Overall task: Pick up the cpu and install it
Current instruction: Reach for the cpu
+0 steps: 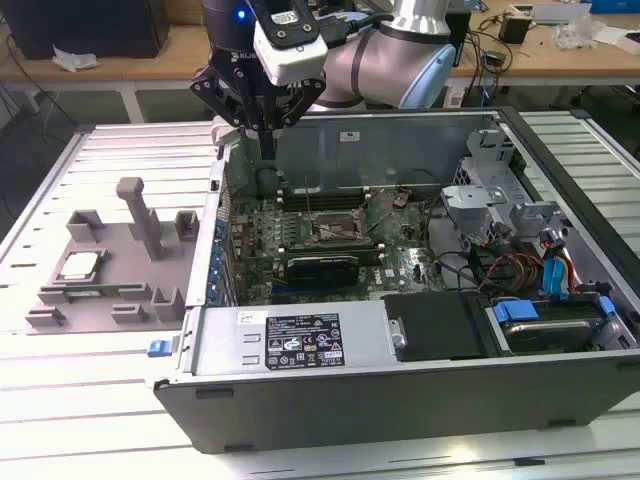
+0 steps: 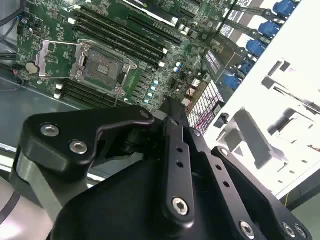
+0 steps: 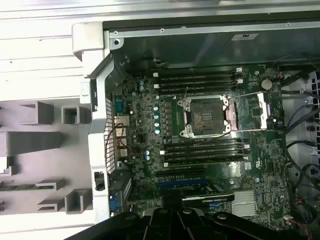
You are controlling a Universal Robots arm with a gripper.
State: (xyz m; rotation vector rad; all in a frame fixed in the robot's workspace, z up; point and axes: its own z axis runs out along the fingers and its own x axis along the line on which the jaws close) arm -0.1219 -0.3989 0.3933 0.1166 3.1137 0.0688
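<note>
The tool (image 1: 268,150) hangs in the upper left of the exterior view with its black fingers drawn together into a single stem pointing straight down, and nothing is held between them. It sits above the back left corner of the open computer case (image 1: 420,390), just inside the case's perforated wall (image 1: 215,250) on the exterior view's left. Below it lies the green motherboard (image 1: 300,235).

Further right on that board is the square socket (image 1: 333,232). Both wrist views show it open, with its metal frame (image 3: 260,107) swung aside. Long dark memory slots (image 3: 200,80) run along either side of it, and a graphics card (image 1: 320,268) lies in front of it in the exterior view. A black power supply (image 1: 440,325), a metal drive cage (image 1: 490,190) and blue cables (image 1: 560,275) fill the right part of the case.

The silver-grey arm (image 1: 390,50) enters from the top centre of the exterior view and bends left, with its wrist turned so the tool faces down.

The cpu (image 1: 80,265) is well apart from the tool, at the left of the exterior view. It is a small flat square with a pale metal top and a darker rim, lying level in a pocket of the grey tray (image 1: 110,290) on the slatted bench (image 1: 60,400). The case wall and the tray's tall post (image 1: 145,225) stand between it and the tool.
</note>
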